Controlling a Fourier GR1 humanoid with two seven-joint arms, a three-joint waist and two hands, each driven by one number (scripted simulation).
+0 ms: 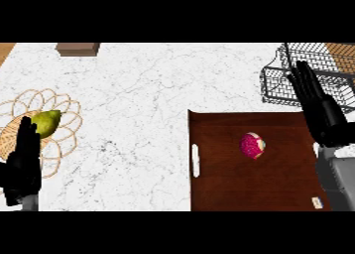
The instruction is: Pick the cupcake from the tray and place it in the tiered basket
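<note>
Left of the straight, empty fingers of the right hand (324,117), whose tips overlap the tiered basket (272,85), the cupcake (253,145) lies on the tray (224,191); the left hand (23,169) rests open.

The marble counter (137,99) carries a brown tray (224,191), a wire basket (278,89), a woven mat (6,140) and a brown block (78,48).

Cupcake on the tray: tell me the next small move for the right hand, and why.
Probably swing the right hand left and down toward the cupcake. The hand is open, fingers straight, over the tray's far right corner beside the tiered basket, and it holds nothing. The cupcake lies mid-tray, apart from the hand, so closing that gap looks like the first step.
</note>
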